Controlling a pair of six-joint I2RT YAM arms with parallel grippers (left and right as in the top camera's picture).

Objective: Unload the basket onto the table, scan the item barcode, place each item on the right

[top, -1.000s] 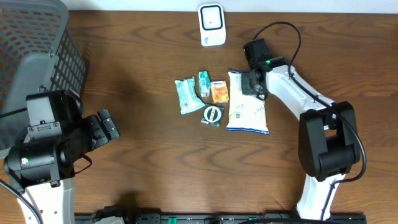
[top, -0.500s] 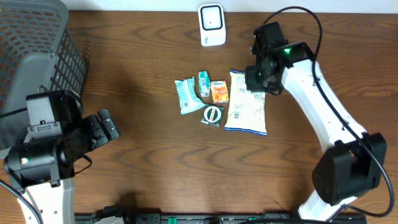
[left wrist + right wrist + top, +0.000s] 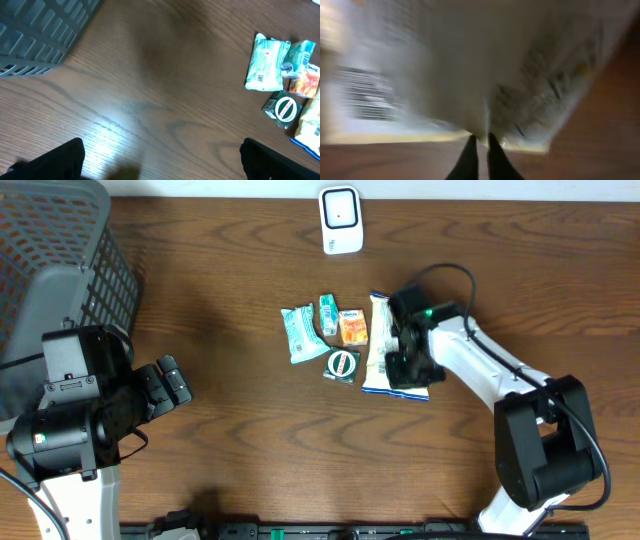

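White snack bag [image 3: 380, 345] lies on the bench [image 3: 250, 460] beside the small packets [image 3: 300, 333], well apart from the scanner [image 3: 340, 220]. My right gripper [image 3: 405, 365] sits over it, presumably to carry its barcode there.

Left wrist: the left gripper [image 3: 160, 165] is spread wide, empty and out of the way.

Right wrist: blurred, with the jaws together at the bag's edge. I cannot tell whether they have pinched the film.

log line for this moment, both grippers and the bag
left gripper: open, over table | right gripper: shut at white bag edge | white scanner: apart | scan: not done
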